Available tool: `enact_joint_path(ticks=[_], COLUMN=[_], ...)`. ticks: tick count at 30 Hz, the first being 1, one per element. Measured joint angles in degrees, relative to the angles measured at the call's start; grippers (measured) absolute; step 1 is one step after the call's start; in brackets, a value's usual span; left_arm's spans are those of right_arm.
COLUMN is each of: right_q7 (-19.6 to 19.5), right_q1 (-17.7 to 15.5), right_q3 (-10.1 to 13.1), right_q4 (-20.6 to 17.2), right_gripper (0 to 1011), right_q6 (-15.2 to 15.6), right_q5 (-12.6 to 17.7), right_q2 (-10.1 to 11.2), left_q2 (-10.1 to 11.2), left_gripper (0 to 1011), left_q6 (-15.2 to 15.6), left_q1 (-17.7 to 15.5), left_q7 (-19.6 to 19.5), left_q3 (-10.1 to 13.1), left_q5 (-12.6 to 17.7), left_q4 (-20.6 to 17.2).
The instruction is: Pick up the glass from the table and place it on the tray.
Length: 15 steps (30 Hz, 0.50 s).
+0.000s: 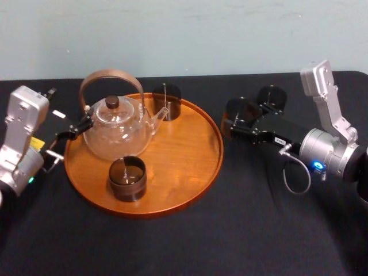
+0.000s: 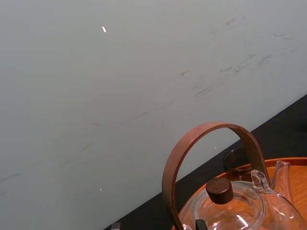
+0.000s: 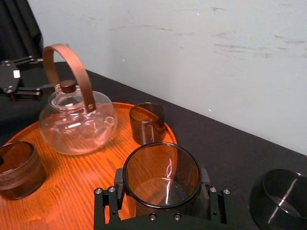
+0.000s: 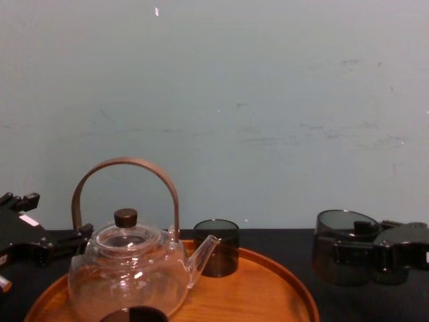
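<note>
**Glass Gripped Beside Tray's Right Rim**

Head view: the right gripper (image 1: 233, 127) has its fingers clamped on the glass (image 1: 237, 110), just right of the tray (image 1: 190, 149), over the matte black worktop (image 1: 259, 224). The left gripper (image 1: 73, 131) idles at the tray's left rim, fingers apart.

Right wrist view: the glass (image 3: 161, 175) is thin-walled and smooth. It is probably light, slippery and fragile, so a mid-wall hold with modest pressure suits it.

Chest view: a pale, scuffed wall (image 4: 268, 100) stands behind. The teapot (image 4: 127, 268) occupies the tray's left, and the right part is bare.
</note>
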Motion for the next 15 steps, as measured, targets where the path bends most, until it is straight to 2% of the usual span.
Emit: enact_joint_path(ticks=[15], right_q7=[0.44], right_q1=[0.92], right_q3=[-3.17], right_q4=[-1.68], right_gripper=[904], right_q6=[0.59], right_q5=[-0.03], right_q2=[0.36], left_q2=[0.0], left_gripper=[1010], left_q6=[0.0], left_q1=[0.0], left_q7=[0.0], left_q3=[0.0], left_q5=[0.0], left_q4=[0.0])
